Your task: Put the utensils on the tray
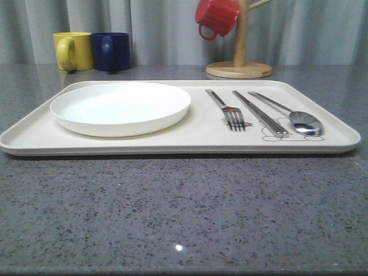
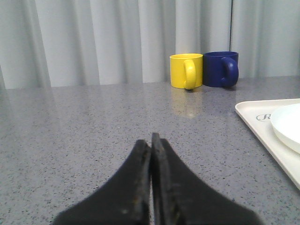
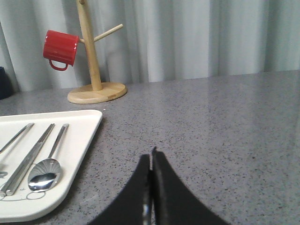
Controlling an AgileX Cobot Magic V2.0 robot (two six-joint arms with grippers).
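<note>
Plate (image 1: 121, 107) on tray (image 1: 172, 145) left, fork (image 1: 227, 109), bar-like piece (image 1: 260, 112), spoon (image 1: 293, 115) side by side right

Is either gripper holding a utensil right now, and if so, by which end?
No. The left gripper and right gripper are shut on nothing; fork, bar and spoon lie on the tray.

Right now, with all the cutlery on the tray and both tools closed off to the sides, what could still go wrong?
1. The spoon lies close to the tray rim's right edge; a nudge to the tray might slide it off.
2. The right tool hovers beside that tray edge; an inward and downward swing could clip it.
3. The left tool hovers too, near the tray's plate side.
</note>
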